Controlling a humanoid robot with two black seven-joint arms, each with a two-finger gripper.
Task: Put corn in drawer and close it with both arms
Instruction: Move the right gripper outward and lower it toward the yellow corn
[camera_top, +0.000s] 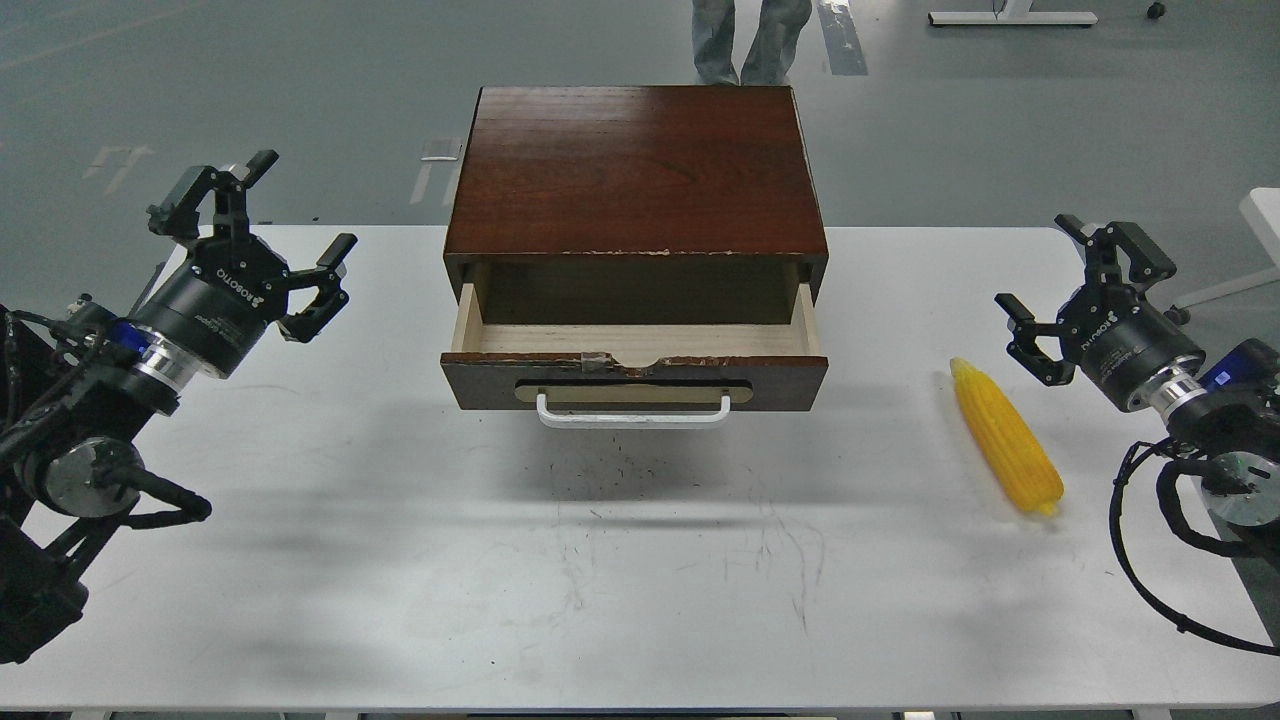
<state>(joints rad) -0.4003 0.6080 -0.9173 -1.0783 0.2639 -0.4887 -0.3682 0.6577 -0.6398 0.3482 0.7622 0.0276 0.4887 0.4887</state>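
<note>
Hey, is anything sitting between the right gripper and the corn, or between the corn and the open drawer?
Nothing visible. Bare table separates the open right gripper from the corn, and the corn from the drawer, which is pulled out and looks empty.

I look down at a big white table (640, 600). It has dark scratches and soft shadows on it. Past it, the floor (250, 90) is gray and a little shiny. Someone's legs (750, 40) in jeans stand far back. A white stand foot (1010, 16) rests up in the corner.
</note>
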